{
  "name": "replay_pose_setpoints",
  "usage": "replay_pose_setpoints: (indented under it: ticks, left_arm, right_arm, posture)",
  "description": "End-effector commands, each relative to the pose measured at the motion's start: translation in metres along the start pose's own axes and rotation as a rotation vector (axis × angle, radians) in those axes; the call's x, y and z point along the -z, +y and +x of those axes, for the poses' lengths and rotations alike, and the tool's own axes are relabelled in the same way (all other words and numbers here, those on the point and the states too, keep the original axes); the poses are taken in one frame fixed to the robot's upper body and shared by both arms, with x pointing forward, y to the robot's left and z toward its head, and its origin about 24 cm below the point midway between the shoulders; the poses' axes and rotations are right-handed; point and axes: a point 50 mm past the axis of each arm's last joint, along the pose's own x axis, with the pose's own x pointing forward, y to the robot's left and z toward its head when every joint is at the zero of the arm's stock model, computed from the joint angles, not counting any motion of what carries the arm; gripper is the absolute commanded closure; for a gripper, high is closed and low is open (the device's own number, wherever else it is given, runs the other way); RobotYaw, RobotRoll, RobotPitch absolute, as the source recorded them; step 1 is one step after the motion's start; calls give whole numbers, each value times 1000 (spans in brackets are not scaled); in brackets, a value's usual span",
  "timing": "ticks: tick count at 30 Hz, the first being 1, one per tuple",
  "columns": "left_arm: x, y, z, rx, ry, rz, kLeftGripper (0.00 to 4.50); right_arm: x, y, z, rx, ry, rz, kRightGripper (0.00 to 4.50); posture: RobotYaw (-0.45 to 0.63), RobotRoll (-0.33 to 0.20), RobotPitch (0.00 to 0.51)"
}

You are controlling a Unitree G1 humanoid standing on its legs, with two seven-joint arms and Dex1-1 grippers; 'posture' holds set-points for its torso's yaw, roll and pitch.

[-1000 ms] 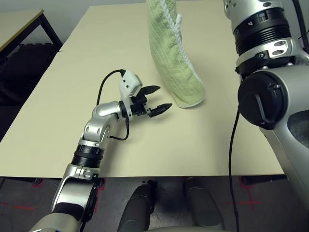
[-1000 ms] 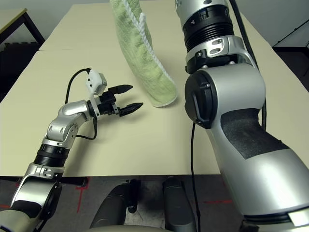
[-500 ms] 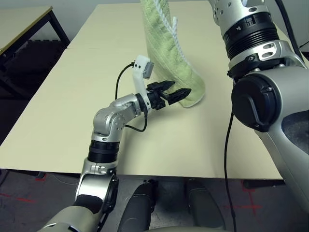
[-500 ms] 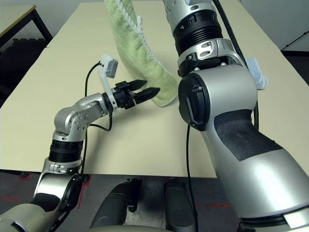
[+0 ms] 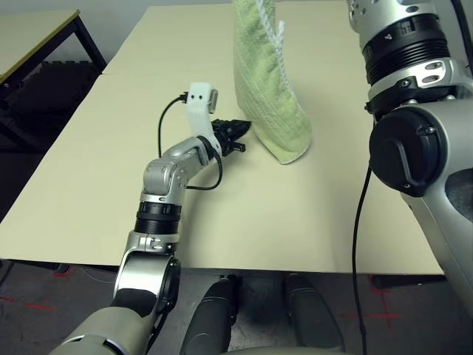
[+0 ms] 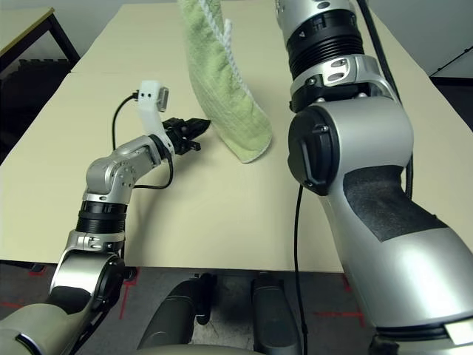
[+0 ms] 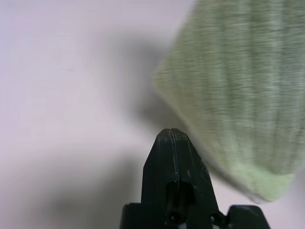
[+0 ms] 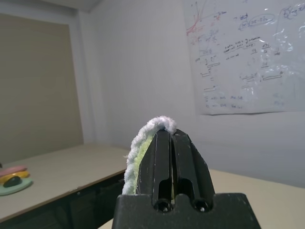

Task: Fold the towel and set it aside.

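Note:
The light green towel [image 5: 270, 96] hangs in a long drape from above, with its lower fold resting on the tan table [image 5: 89, 148]. In the right wrist view my right gripper [image 8: 170, 136] is shut on the towel's white-edged top [image 8: 143, 138], held high in the air. My left gripper [image 5: 240, 127] lies low over the table just left of the towel's lower part. Its fingers are shut with nothing between them. In the left wrist view the towel [image 7: 238, 86] hangs just beyond the closed left gripper [image 7: 171, 133], apart from it.
My raised right arm [image 5: 414, 111] stands at the table's right side. A second table [image 5: 29, 37] with a dark frame stands to the far left across a gap. The right wrist view shows a side table holding pink and yellow items [image 8: 12, 179].
My left gripper reached forward from nearer me to the towel's lower end with fingers open. It has since shut empty and sits slightly left of the towel. The towel stays hanging.

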Motion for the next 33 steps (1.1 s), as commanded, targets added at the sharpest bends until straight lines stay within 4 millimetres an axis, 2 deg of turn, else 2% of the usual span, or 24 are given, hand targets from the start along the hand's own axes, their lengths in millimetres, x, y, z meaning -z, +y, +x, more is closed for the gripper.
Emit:
replay_pose_setpoints:
  ticks: [1,3,5,11,14,18,23,28,33]
  left_arm:
    - [-13,6,1,-5,-49,14,4478]
    - [-20,-10,1,134,-56,-12,4117]
    - [-27,-30,-4,275,-48,-26,3559]
    - [-40,-97,-28,671,-45,-164,1205]
    - [-38,-111,-26,702,-44,-215,40]
    - [-33,-115,-10,670,-43,-242,11]
    - [-29,-112,25,577,-54,-206,11]
    - [-28,-116,51,548,-59,-226,11]
    - [-25,-111,58,505,-41,-215,11]
  right_arm:
    - [-6,0,-2,-4,-10,-6,4500]
    - [-3,0,-3,8,0,-10,4500]
    - [-1,1,-2,15,6,-12,4500]
    - [2,4,0,20,8,-7,4500]
    - [2,5,1,18,8,-3,4500]
    - [3,6,2,12,7,0,4500]
    - [2,7,3,7,4,2,4500]
    - [2,7,3,9,4,-1,4500]
    - [2,4,1,22,8,-14,4500]
  posture:
    - [-38,0,152]
    - [-38,0,152]
    - [-54,0,153]
    - [-35,0,155]
    - [-33,0,155]
    - [-34,0,155]
    - [-38,0,158]
    - [-49,0,162]
    - [-57,0,164]
